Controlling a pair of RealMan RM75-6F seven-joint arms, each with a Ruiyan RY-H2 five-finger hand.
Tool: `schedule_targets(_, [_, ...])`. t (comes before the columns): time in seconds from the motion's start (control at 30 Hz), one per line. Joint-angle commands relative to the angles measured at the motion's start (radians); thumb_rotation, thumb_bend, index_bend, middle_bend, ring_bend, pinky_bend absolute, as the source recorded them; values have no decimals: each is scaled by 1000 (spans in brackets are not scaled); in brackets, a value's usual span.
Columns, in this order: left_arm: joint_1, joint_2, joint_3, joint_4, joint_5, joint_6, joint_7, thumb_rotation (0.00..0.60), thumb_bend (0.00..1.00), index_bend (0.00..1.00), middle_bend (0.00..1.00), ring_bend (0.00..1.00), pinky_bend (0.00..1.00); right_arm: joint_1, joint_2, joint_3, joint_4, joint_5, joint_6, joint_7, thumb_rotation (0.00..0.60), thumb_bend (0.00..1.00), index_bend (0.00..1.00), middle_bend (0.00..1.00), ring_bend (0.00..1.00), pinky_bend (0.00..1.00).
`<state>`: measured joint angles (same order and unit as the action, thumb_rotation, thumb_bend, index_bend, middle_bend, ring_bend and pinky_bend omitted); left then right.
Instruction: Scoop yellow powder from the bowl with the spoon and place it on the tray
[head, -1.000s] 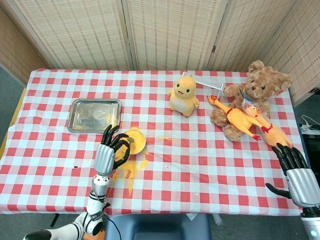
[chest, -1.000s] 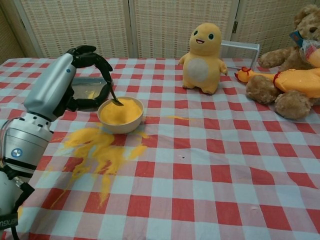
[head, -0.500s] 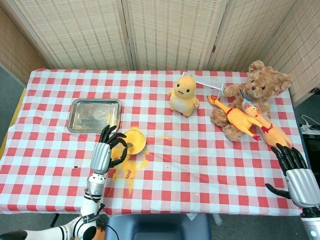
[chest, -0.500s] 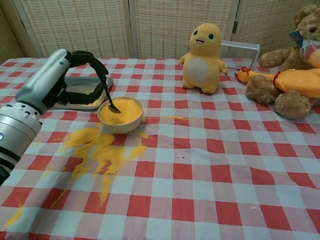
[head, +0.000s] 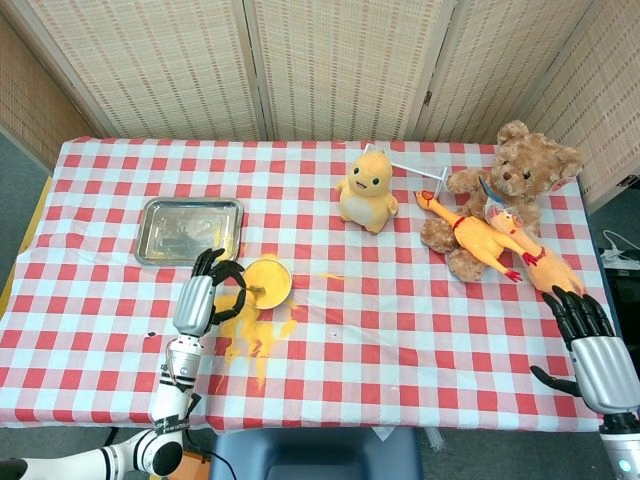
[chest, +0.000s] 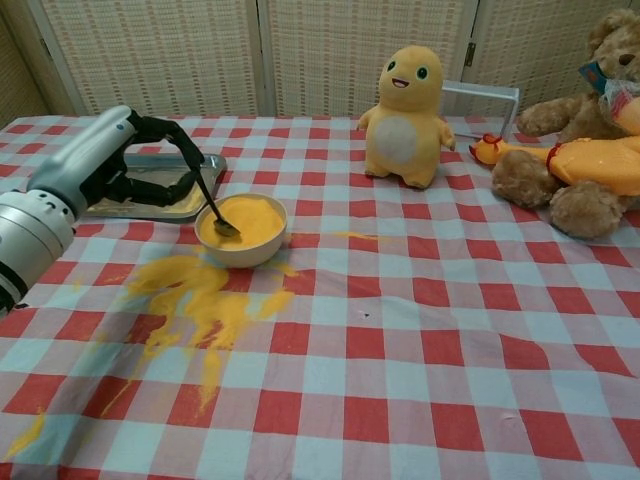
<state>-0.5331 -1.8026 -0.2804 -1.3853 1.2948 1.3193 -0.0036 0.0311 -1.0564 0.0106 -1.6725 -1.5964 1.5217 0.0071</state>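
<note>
Red-checked tabletop carries the bowl of yellow powder at centre-left, where the left hand grips the spoon, which should lift level toward the tray behind; the right hand hangs open.

Bright, even light; soft shadows; sharp.

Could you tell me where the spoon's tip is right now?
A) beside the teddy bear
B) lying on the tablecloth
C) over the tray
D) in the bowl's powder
D: the left hand holds the spoon, whose tip rests in the yellow powder inside the bowl.
</note>
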Motion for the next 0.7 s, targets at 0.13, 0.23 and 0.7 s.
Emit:
schedule_targets(0.13, [-29,-38,-34,99,-4,-5,-30,600,747,868,363,97,44,-2,2,1,0,2,3,1,600,0,0,0,0,0])
schedule_targets(0.23, [-45,-59,-45,154,5,-3,-57,600,747,869,365,98,44,-2,3,2,-1,5,2,3,600,0,0,0,0,0])
schedule_targets(0.7, [-77,-85,-57,200,43,23,-109,600,747,869,369,100,44,-2,6,8,-2,16,2,4,600,0,0,0,0,0])
